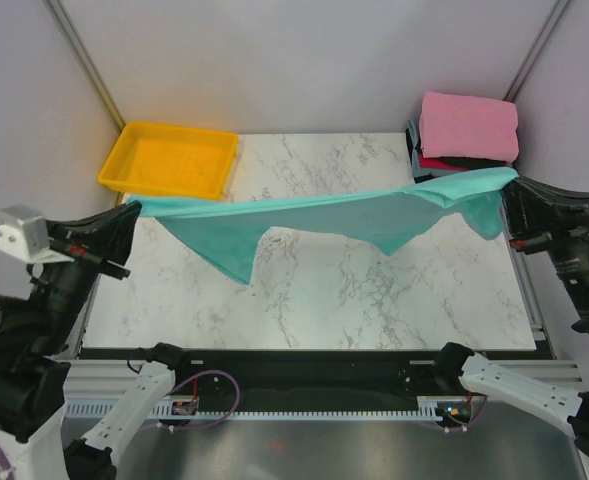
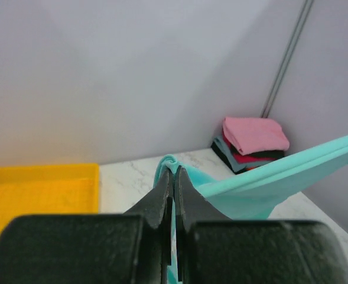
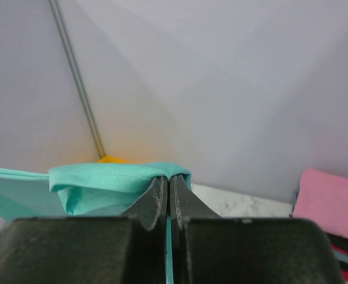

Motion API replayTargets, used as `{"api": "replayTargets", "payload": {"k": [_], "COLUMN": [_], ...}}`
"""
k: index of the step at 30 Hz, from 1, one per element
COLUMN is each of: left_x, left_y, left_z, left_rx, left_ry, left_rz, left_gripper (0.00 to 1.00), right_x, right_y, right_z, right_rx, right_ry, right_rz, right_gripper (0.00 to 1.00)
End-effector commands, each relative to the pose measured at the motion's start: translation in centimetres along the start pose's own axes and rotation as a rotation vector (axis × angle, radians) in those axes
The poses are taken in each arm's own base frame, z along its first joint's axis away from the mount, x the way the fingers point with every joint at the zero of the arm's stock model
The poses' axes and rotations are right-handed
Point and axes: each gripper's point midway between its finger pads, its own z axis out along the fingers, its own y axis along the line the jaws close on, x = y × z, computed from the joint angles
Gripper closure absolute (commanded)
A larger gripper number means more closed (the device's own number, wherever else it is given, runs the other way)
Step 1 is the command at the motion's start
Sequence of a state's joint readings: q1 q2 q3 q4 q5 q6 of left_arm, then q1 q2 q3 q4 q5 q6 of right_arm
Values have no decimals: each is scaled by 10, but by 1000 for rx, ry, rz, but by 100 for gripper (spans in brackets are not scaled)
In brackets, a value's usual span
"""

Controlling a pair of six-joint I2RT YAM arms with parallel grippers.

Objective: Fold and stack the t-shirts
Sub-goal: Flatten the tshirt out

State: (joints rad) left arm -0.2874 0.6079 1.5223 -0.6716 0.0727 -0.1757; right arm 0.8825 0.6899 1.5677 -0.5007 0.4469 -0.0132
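Black fingers fill the wrist views: left gripper (image 2: 175,177) and right gripper (image 3: 169,184) each pinch tight on one end of the teal t-shirt (image 1: 324,215), which is strung across mid-frame above the marble table (image 1: 374,310). It sags in limp points, so it looks light, soft and floppy, best held by its corners. The folded stack (image 1: 466,135) sits upper right. No labels or writing can be read.

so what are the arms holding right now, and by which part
Both hold the teal shirt, stretched in the air between them: the left gripper pinches one end, the right gripper the other, bunched end.
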Motion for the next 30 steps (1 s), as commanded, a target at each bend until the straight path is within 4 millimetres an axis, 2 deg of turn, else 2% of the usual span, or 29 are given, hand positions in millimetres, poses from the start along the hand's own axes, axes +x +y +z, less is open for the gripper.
{"api": "replayTargets", "payload": {"k": [1, 3, 5, 6, 7, 9, 10, 11, 12, 14, 15, 16, 17, 18, 19, 20, 21, 22, 23, 24, 25, 26, 27, 28, 29, 30], "left_x": [-45, -59, -66, -73, -75, -76, -75, -73, -64, -48, -29, -18, 2, 17, 48, 77, 99, 146, 177, 205, 252, 275, 296, 313, 345, 359], "left_y": [-13, -14, -10, -9, -9, -6, -2, 3, 9, 28, 35, 38, 43, 47, 58, 70, 82, 105, 118, 132, 148, 168, 177, 186, 198, 200], "left_z": [-12, -16, -12, -11, -10, 5, 13, 20, 39, 60, 85, 97, 110, 121, 145, 156, 165, 185, 189, 195, 205, 209, 210, 212, 228, 221], "left_rx": [63, 59, 35, 29, 26, 16, -4, -27, -52, -139, -159, -165, -177, -187, -216, -253, -288, -330, -365, -395, -417, -459, -473, -477, -475, -490], "left_ry": [-142, -184, -203, -221, -223, -206, -197, -187, -147, -89, -24, 14, 72, 112, 199, 271, 331, 461, 536, 609, 721, 769, 831, 883, 953, 1036], "left_rz": [100, 122, 135, 152, 159, 171, 169, 162, 149, 123, 117, 112, 98, 93, 99, 102, 106, 98, 64, 41, 8, -29, -55, -90, -114, -129], "left_gripper": [98, 98, 98, 98, 98, 98, 98, 98, 98, 98, 98, 98, 98, 98, 98, 98, 98, 98, 98, 98, 98, 98, 98, 78, 67, 55], "right_x": [-6, -19, -20, -28, -22, -27, -16, -13, 0, 18, 32, 56, 69, 108, 124, 149, 204, 230, 257, 311, 337, 348, 398, 416, 428, 443], "right_y": [23, 18, 10, 4, 4, -8, -5, -11, -8, -13, -10, -20, -29, -29, -67, -80, -91, -120, -129, -146, -156, -160, -170, -170, -171, -174], "right_z": [13, 13, 24, 26, 37, 47, 62, 68, 86, 102, 114, 133, 144, 166, 175, 185, 203, 208, 216, 226, 231, 244, 248, 254, 259, 268], "right_rx": [-114, -94, -34, -2, 22, 111, 130, 179, 207, 282, 285, 326, 343, 282, 354, 363, 329, 368, 384, 399, 390, 392, 391, 369, 362, 369], "right_ry": [-20, -45, -33, -41, -16, -1, 36, 53, 89, 140, 159, 207, 230, 296, 337, 378, 484, 540, 570, 663, 705, 712, 806, 836, 857, 877], "right_rz": [-85, -119, -162, -196, -232, -292, -325, -345, -399, -457, -478, -498, -492, -494, -474, -402, -367, -344, -295, -281, -256, -234, -234, -224, -221, -203], "right_gripper": [100, 100, 100, 100, 100, 100, 100, 100, 100, 100, 100, 100, 100, 100, 100, 100, 100, 100, 100, 100, 100, 98, 79, 61, 45, 31]}}
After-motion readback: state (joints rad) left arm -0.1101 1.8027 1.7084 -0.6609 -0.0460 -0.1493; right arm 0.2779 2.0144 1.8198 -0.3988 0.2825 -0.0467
